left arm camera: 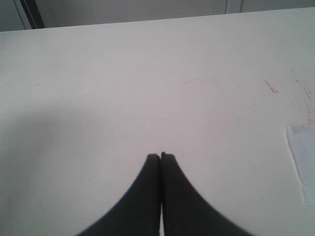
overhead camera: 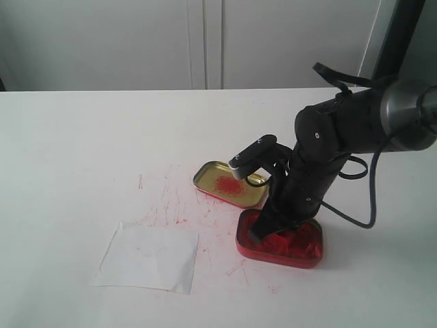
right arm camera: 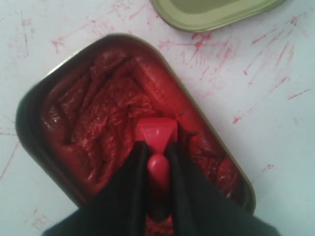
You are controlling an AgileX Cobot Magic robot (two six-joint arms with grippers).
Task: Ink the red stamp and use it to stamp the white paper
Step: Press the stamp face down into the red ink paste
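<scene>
Red stamp (right arm camera: 156,133): you're clamping it in right jaws, pressing into ink tin (overhead camera: 280,256). White paper (overhead camera: 147,258) lying leftward along near edge of counter (overhead camera: 82,150). Left jaws shut, empty.

The white table (overhead camera: 82,150), marked with red ink streaks (overhead camera: 171,205) near its middle, carries a white paper (overhead camera: 149,258) at near left. To the right, a gold lid (overhead camera: 212,176) lies just beyond a red tin (overhead camera: 287,251).

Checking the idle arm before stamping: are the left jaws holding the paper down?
No, the left jaws are shut together with nothing between them, and the paper lies apart from them on the table.
</scene>
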